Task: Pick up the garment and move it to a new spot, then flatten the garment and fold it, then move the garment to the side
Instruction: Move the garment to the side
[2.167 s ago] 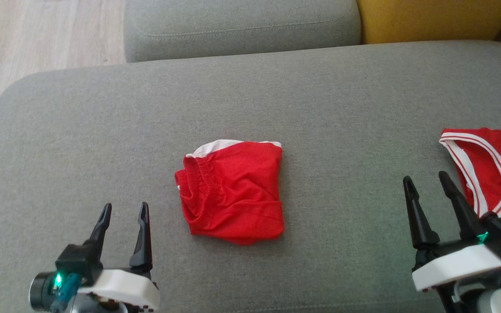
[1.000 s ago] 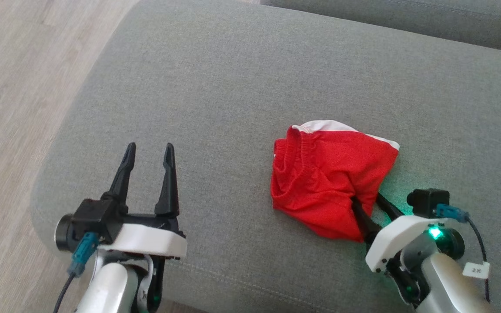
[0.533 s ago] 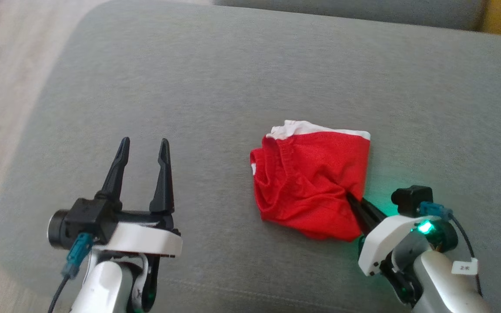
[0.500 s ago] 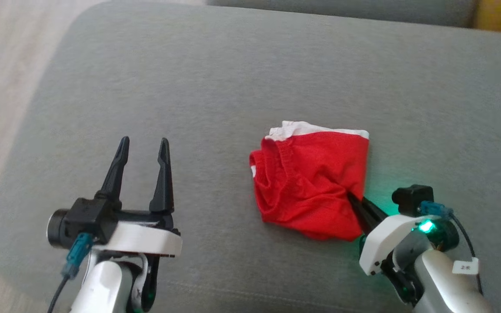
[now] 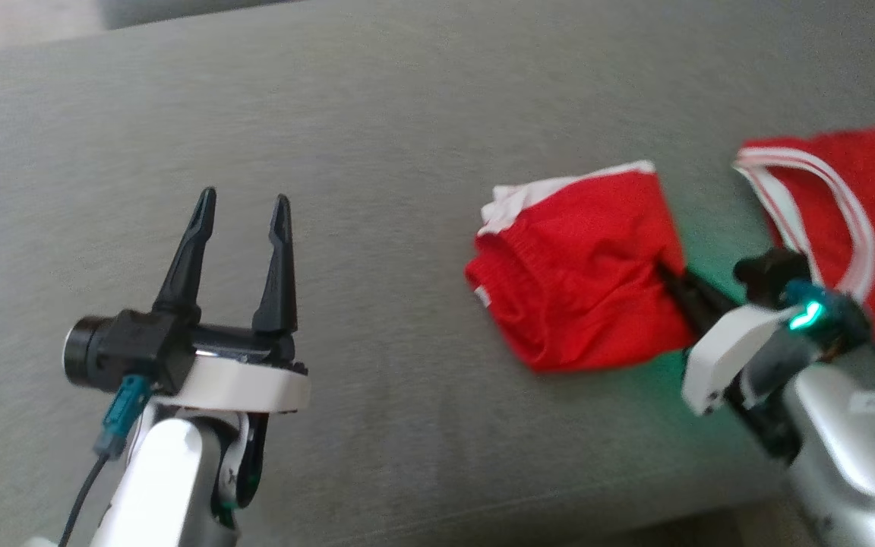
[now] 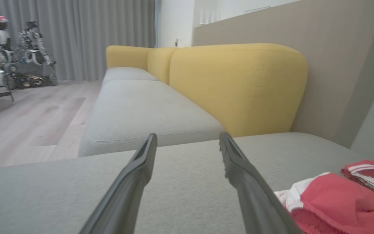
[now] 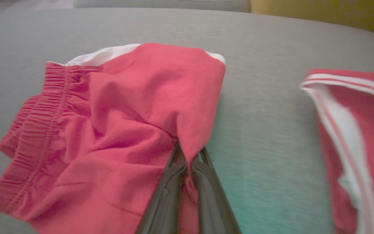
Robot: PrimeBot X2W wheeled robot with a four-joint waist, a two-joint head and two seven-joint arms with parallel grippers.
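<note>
Lying folded on the grey sofa cushion (image 5: 407, 114), the red shorts (image 5: 582, 266) sat directly ahead of the right claw (image 5: 669, 275). The elastic waistband was to that claw's left and a white edge showed on the far side. The right claw was closed tight on the right edge of the shorts, with fabric puckered around its two fingers. Off that claw's right side lay a red jersey (image 5: 855, 197) with white striped trim, near the shorts but apart from them. The left claw (image 5: 240, 209) stood wide and empty, with the shorts well apart to its right.

Step in hand, by judgement: moving the folded shorts to the side, with the grip made. Whether the edge had left the cushion could not be told. The next move likely called for raising the edge and carrying it to bare cushion, away from the jersey. A single-edge pinch risked the bundle unfurling and dragging.

The right wrist view showed the pinch itself and the waistband gathers. The left wrist view showed a yellow backrest (image 6: 239, 87) and wooden floor (image 6: 28, 123) beyond the left claw, plus the shorts' low profile on the cushion.
</note>
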